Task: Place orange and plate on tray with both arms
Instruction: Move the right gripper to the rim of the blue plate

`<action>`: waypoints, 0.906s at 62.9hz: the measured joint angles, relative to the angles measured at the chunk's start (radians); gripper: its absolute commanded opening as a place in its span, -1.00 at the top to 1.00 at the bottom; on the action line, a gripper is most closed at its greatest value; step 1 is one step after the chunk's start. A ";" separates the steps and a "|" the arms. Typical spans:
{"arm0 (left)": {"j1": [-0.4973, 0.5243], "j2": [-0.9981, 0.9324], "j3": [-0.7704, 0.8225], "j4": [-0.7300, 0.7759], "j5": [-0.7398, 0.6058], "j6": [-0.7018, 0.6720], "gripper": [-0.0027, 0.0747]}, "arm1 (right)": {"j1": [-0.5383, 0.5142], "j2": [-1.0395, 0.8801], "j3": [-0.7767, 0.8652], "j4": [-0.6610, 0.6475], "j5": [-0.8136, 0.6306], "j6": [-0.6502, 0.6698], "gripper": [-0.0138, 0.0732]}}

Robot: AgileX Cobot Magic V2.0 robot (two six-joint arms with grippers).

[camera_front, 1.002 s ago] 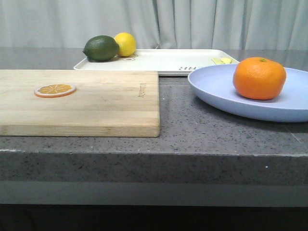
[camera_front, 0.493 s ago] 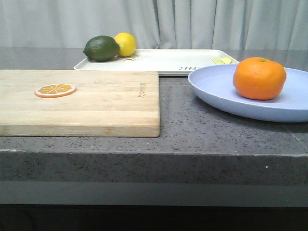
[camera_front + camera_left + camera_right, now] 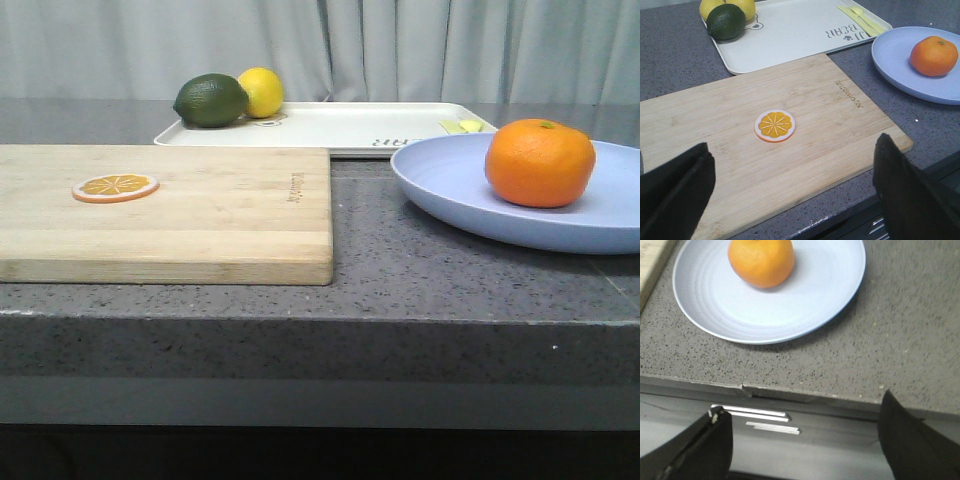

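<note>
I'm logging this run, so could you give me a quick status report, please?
Both grippers open, empty. Orange on plate, beside tray. Lime, lemon in the tray's far-left corner.

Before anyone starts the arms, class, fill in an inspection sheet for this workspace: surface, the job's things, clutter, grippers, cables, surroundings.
Surface: dark speckled stone counter, dry, no spills seen.
Job's things: orange sits on the plate, off centre; the plate rests on the counter in front of the tray, its rim hiding part of the tray's front edge.
Clutter: lime and lemon on the tray's far left corner; yellow utensils on the tray's right end; orange slice on the wooden cutting board.
Grippers: left gripper over the board, jaws wide, empty; right gripper over the counter's front edge near the plate, jaws wide, empty.
Cables: nothing seen.
Surroundings: grey curtain behind.
</note>
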 measured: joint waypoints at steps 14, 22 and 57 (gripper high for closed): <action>0.000 0.000 0.000 0.000 0.000 0.000 -0.67 | 0.000 0.234 -0.116 0.000 0.051 0.039 -0.71; 0.000 0.000 0.000 0.000 0.000 0.000 -0.67 | -0.002 0.363 -0.197 0.001 0.076 0.039 -0.71; 0.000 0.000 0.000 0.000 0.000 0.000 -0.67 | -0.419 0.757 -0.340 0.390 0.111 -0.234 -0.34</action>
